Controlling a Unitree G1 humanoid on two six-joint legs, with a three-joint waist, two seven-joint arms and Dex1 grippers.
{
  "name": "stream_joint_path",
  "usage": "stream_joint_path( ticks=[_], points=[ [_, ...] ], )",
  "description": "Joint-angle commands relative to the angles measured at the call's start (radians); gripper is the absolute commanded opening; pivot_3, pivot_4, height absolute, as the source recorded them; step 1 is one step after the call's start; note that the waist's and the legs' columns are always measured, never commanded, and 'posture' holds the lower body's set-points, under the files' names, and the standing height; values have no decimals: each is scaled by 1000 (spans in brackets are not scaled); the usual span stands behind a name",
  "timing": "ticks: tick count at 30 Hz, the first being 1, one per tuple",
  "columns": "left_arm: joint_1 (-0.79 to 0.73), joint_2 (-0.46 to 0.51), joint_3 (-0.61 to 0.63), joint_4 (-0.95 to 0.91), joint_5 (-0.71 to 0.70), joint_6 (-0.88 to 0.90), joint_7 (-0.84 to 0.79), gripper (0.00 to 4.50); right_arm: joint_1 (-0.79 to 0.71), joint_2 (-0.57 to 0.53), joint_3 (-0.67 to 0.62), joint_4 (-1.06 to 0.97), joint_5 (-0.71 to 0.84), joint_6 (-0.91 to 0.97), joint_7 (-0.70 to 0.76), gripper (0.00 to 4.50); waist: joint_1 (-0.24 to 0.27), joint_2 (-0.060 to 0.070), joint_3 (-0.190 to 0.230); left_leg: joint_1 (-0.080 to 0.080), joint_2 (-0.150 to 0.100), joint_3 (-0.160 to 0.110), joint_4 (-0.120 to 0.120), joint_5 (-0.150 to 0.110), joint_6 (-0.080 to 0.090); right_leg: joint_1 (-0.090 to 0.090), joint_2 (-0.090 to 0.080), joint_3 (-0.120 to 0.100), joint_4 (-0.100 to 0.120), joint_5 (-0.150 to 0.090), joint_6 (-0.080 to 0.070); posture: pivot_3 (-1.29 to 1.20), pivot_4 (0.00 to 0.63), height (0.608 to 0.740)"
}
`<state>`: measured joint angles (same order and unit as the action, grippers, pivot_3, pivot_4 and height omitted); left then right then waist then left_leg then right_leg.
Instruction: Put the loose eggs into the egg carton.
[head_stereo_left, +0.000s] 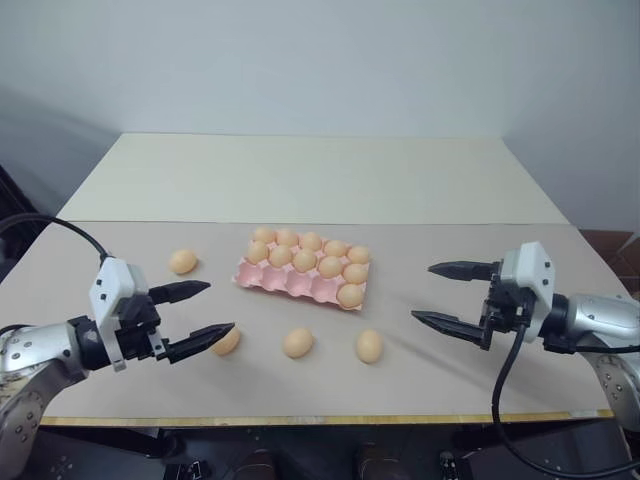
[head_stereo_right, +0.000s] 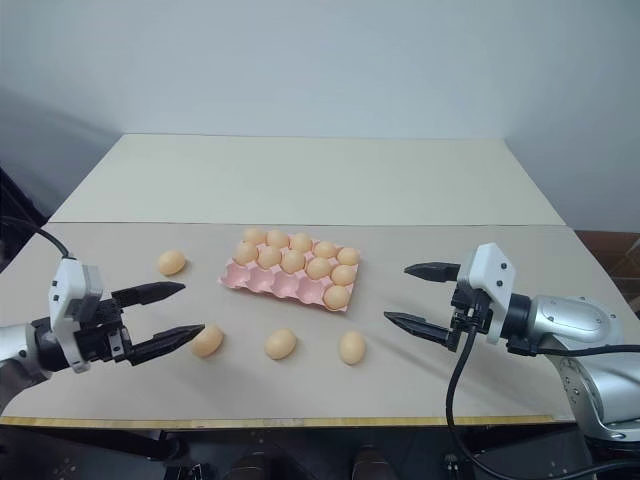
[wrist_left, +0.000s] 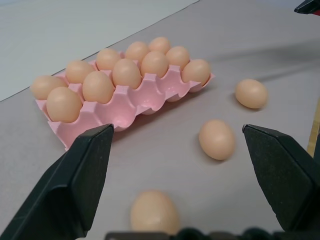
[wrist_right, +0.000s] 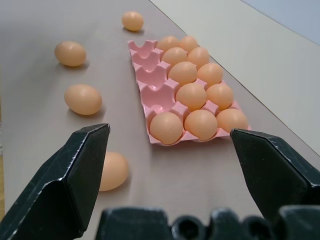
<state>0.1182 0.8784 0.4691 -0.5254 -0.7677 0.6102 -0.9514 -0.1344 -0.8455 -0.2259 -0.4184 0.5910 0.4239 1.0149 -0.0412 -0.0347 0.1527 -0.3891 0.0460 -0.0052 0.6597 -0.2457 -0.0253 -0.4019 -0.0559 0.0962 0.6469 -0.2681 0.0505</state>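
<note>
- Grey-beige table (head_stereo_left: 120, 390) standing before a plain pale wall.
- Left gripper (head_stereo_left: 205, 315) hovering at the near left, fingers spread wide, holding nothing.
- Four loose eggs (head_stereo_left: 298, 343) lying on the table: one far left, three in front of the carton.
- Egg carton (head_stereo_left: 290, 285) sitting at centre, its near row showing four empty cups.
- Right gripper (head_stereo_left: 450, 295) hovering at the right, fingers wide, empty.
- Judgement: the nearest egg is calling for a gentle, centred pinch.
</note>
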Motion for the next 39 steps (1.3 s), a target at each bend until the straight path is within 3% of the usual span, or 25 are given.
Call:
stream_joint_path(
  ticks=[1, 4, 14, 17, 27, 32, 39],
  points=[
    [-6, 8, 34, -15, -17, -7, 1, 4479, -12, -3, -14, -5, 3, -22, 5, 4500, 0, 0, 0, 0, 0, 0, 0, 0, 0, 0, 0, 0, 0, 0, 0, 0, 150, 740],
    [-33, -14, 21, -16, 32, -26, 74, 4479, -15, -3, -13, -1, 1, -22, 7, 4500, 1, 0, 0, 0, 0, 0, 0, 0, 0, 0, 0, 0, 0, 0, 0, 0, 150, 740],
    [-4, -4, -6, -9, 96, -159, -40, 4479, -34, -7, 14, 11, -14, -27, 14, 4500, 0, 0, 0, 0, 0, 0, 0, 0, 0, 0, 0, 0, 0, 0, 0, 0, 150, 740],
    [-33, 31, -10, 33, 15, -87, -98, 4479, -52, -25, 35, 2, -17, -5, 28, 4500, 0, 0, 0, 0, 0, 0, 0, 0, 0, 0, 0, 0, 0, 0, 0, 0, 150, 740],
    [-182, 90, -134, 113, -13, -81, -262, 4479, -38, -74, 190, -32, -108, -49, 125, 4500, 1, 0, 0, 0, 0, 0, 0, 0, 0, 0, 0, 0, 0, 0, 0, 0, 150, 740],
    [-239, 102, -239, 120, 13, -109, -371, 4479, -61, -22, 348, -2, -239, -133, 128, 4500, -3, 0, 0, 0, 0, 0, 0, 0, 0, 0, 0, 0, 0, 0, 0, 0, 150, 740],
    [-301, 87, -290, 153, 37, -125, -397, 4479, -137, 74, 462, 93, -378, -174, 69, 4500, -1, 0, 0, 0, 0, 0, 1, 0, 0, 0, 0, 0, 0, 0, 0, 0, 150, 740]
  ],
)
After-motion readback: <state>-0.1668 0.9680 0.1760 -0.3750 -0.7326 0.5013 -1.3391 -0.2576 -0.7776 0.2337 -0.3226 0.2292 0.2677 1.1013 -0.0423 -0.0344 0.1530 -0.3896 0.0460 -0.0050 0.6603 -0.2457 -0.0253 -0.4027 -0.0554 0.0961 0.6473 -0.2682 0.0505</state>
